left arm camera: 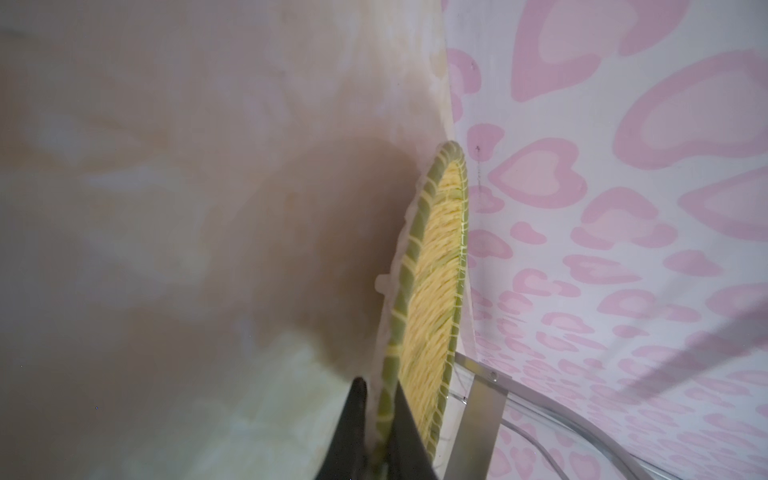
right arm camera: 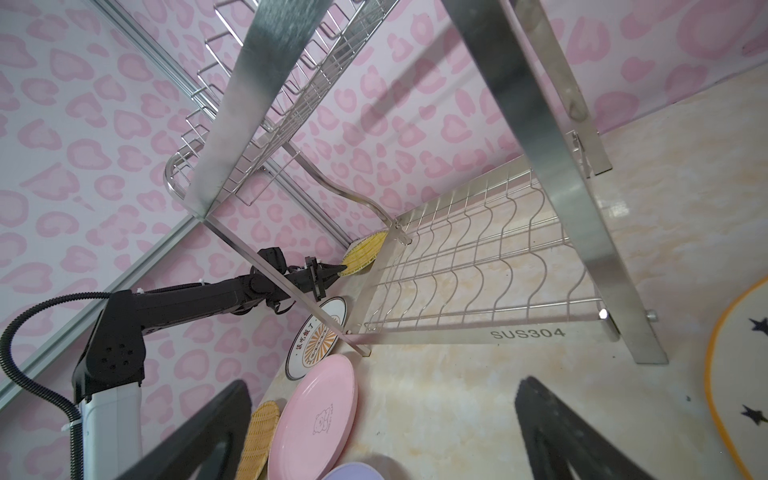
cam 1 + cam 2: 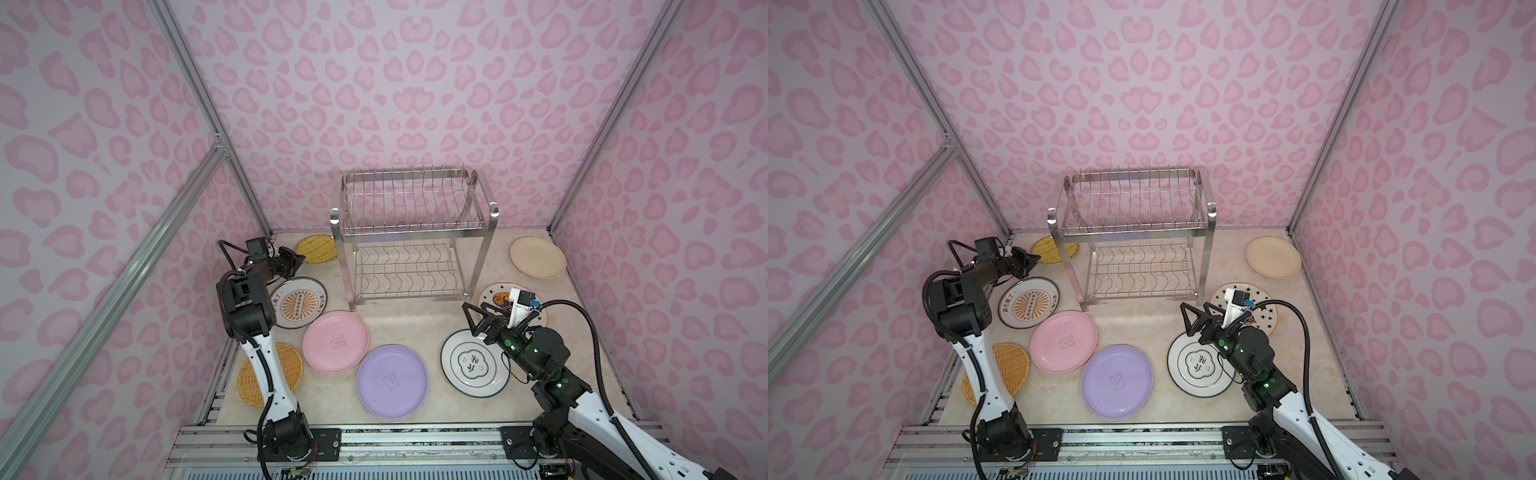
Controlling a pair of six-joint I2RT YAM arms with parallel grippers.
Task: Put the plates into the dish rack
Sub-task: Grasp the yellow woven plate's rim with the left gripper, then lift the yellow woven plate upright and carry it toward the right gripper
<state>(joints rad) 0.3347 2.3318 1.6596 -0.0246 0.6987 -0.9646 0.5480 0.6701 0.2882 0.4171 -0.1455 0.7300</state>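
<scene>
The dish rack (image 3: 415,230) is gleaming as polished steel wire at frame centre; the tabletop (image 3: 407,328) below is showing smooth, marbled cream.

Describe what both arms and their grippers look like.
The left arm and right arm have white lower links, black joints and forearms, and black ribbed cables. Green lights glow on the right arm. The left gripper and right gripper have black, pointed fingers.
</scene>
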